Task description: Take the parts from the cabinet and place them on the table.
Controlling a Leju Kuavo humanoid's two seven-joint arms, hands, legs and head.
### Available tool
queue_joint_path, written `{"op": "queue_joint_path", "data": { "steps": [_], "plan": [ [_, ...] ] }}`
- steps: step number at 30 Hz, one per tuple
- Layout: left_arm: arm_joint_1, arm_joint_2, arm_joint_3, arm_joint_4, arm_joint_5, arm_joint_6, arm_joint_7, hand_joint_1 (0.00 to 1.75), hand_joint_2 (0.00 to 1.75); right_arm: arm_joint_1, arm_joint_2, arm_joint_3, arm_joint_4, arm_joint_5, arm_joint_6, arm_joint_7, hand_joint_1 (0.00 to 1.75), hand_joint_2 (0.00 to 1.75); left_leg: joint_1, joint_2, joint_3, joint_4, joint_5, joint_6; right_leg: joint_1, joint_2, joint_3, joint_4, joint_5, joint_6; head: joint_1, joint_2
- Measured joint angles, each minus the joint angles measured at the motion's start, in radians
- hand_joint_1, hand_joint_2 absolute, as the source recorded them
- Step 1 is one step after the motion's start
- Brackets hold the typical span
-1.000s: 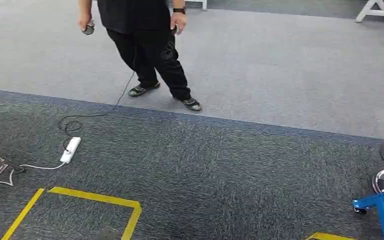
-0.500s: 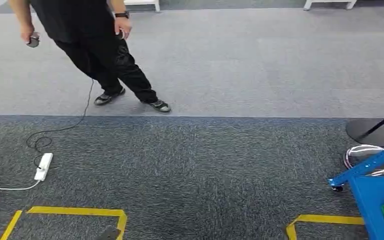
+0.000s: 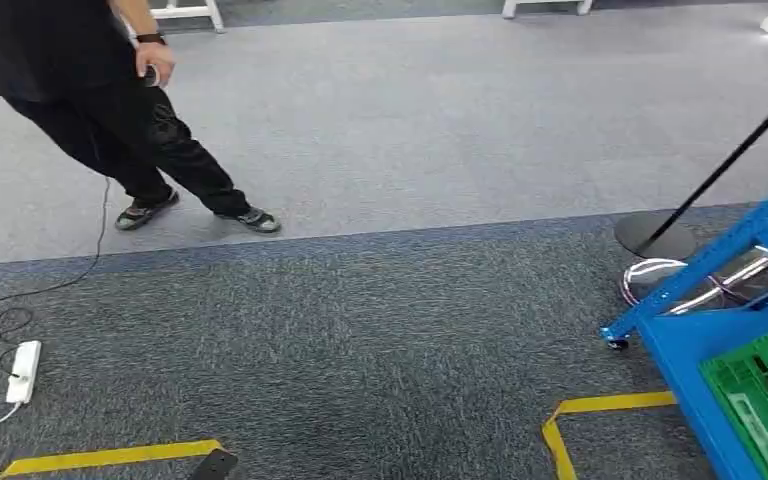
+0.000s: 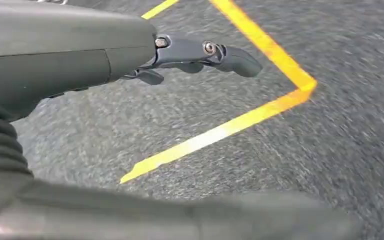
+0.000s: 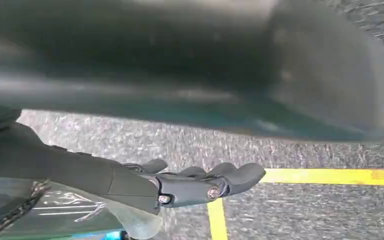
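The blue cabinet [image 3: 712, 340] stands at the right edge of the head view, with a green crate [image 3: 765, 400] on its low shelf. No parts can be made out in the crate. My left hand [image 4: 200, 52] hangs over dark carpet and yellow floor tape [image 4: 260, 112], its fingers straight and holding nothing. My right hand [image 5: 200, 182] also hangs with straight fingers above carpet and yellow tape [image 5: 330, 176], gripping nothing. Glossy clear plastic [image 5: 65, 210] lies behind that hand, and I cannot tell what it is.
A person [image 3: 80, 90] in black stands at the far left, trailing a cable to a white power strip [image 3: 23, 372]. A round stand base [image 3: 655, 237] with a slanting black pole and a coil of shiny tubing [image 3: 650, 278] sit beside the cabinet. Yellow tape [image 3: 600, 405] marks the floor.
The camera has swung to the right: the person and power strip slide left in the picture, and the blue cabinet with its green crate comes further into view.
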Motion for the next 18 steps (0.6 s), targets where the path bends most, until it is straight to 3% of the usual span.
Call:
{"op": "queue_joint_path", "data": {
  "steps": [1, 2, 4, 5, 6, 7, 10, 11, 12, 13, 15, 16, 17, 18],
  "plan": [
    [0.001, 0.0, 0.0, 0.0, 0.0, 0.0, -0.006, 0.0, 1.75, 0.002, 0.0, 0.0, 0.0, -0.002, 0.0, 0.0, 0.0, 0.0, 0.0, 0.014, -0.001, 0.001, 0.0, 0.0, -0.003, -0.002, -0.018, 0.043, -0.009, 0.005, 0.0, 0.0],
    [0.001, 0.0, 0.0, 0.0, 0.002, 0.0, -0.014, 0.0, 1.75, 0.006, 0.0, 0.0, 0.0, -0.003, 0.0, -0.001, 0.0, 0.0, 0.001, 0.027, 0.0, 0.001, -0.001, -0.001, -0.006, -0.004, -0.01, 0.031, 0.008, 0.009, 0.001, 0.0],
    [-0.001, -0.001, 0.0, 0.0, 0.015, 0.001, -0.043, 0.0, 1.75, 0.012, -0.001, 0.0, 0.0, -0.005, -0.001, -0.005, 0.0, 0.0, 0.005, 0.05, 0.002, 0.003, -0.005, -0.007, -0.012, -0.019, 0.073, -0.115, 0.085, 0.015, 0.001, 0.0],
    [-0.002, -0.002, 0.0, 0.0, 0.02, 0.002, -0.054, 0.0, 1.75, 0.011, -0.002, 0.0, 0.0, -0.006, -0.001, -0.007, 0.0, 0.0, 0.006, 0.06, 0.003, 0.007, -0.008, -0.013, -0.013, -0.045, 0.129, -0.215, 0.121, 0.018, 0.001, 0.0],
    [-0.002, -0.001, 0.0, 0.0, 0.022, 0.003, -0.059, 0.0, 1.75, 0.008, -0.002, 0.0, 0.0, -0.009, -0.002, -0.009, 0.0, 0.0, 0.003, 0.07, 0.004, 0.011, -0.013, -0.021, -0.006, -0.085, 0.156, -0.272, 0.109, 0.018, 0.002, 0.0],
    [-0.002, 0.0, 0.002, 0.0, 0.023, 0.004, -0.061, 0.0, 1.75, 0.006, -0.001, 0.0, 0.0, -0.01, -0.001, -0.01, 0.0, 0.0, -0.001, 0.078, 0.001, 0.018, -0.019, -0.028, -0.006, -0.068, 0.166, -0.275, 0.119, 0.0, -0.001, 0.0],
    [-0.007, -0.003, 0.002, -0.001, 0.031, 0.004, -0.073, 0.0, 1.75, 0.013, -0.001, 0.0, 0.0, -0.014, -0.002, -0.01, 0.0, 0.0, 0.001, 0.097, 0.009, 0.015, -0.016, -0.04, 0.0, -0.044, 0.152, -0.267, 0.116, -0.021, -0.002, 0.0],
    [-0.007, -0.004, 0.003, -0.001, 0.04, 0.001, -0.091, 0.0, 1.75, 0.013, -0.001, 0.0, 0.0, -0.016, -0.002, -0.011, 0.0, 0.0, 0.005, 0.092, 0.009, 0.018, -0.025, -0.05, -0.007, -0.033, 0.162, -0.274, 0.122, -0.031, -0.002, 0.0],
    [-0.009, -0.004, 0.006, -0.002, 0.055, -0.01, -0.119, 0.0, 0.0, 0.012, -0.001, 0.0, 0.0, -0.018, -0.002, -0.013, 0.0, 0.0, 0.007, 0.048, 0.003, 0.042, -0.046, -0.054, -0.007, -0.027, 0.161, -0.274, 0.124, -0.037, -0.007, 0.0],
    [-0.009, -0.005, 0.011, -0.002, 0.076, -0.024, -0.155, 0.0, 0.0, 0.01, -0.002, 0.0, 0.0, -0.019, -0.003, -0.014, 0.0, 0.0, 0.009, 0.015, -0.024, 0.104, -0.086, -0.055, -0.007, -0.017, 0.159, -0.274, 0.126, -0.043, -0.01, 0.0],
    [-0.007, -0.005, 0.028, -0.002, 0.113, -0.042, -0.216, 0.0, 0.0, 0.007, -0.002, 0.0, 0.0, -0.025, -0.006, -0.019, 0.0, 0.0, 0.009, -0.01, -0.106, 0.282, -0.165, -0.056, -0.003, 0.008, 0.156, -0.274, 0.128, -0.048, -0.01, 0.0],
    [-0.006, -0.005, 0.035, -0.002, 0.128, -0.043, -0.237, 0.0, 0.0, 0.01, -0.002, 0.0, 0.0, -0.029, -0.007, -0.022, 0.0, 0.0, 0.009, -0.012, -0.135, 0.341, -0.178, -0.054, -0.001, 0.021, 0.156, -0.274, 0.129, -0.049, -0.01, 0.0],
    [-0.006, -0.006, 0.042, -0.002, 0.142, -0.04, -0.256, 0.0, 0.0, 0.013, -0.002, 0.0, 0.0, -0.034, -0.008, -0.024, 0.0, 0.0, 0.009, -0.012, -0.144, 0.351, -0.164, -0.051, 0.002, 0.035, 0.157, -0.273, 0.129, -0.049, -0.009, 0.0],
    [-0.007, -0.008, 0.049, -0.002, 0.148, -0.033, -0.269, 0.0, 0.0, 0.014, -0.002, 0.0, 0.0, -0.035, -0.008, -0.025, 0.0, 0.0, 0.009, -0.013, -0.133, 0.32, -0.131, -0.047, 0.004, 0.049, 0.158, -0.273, 0.129, -0.049, -0.01, 0.0]
  ]
}}
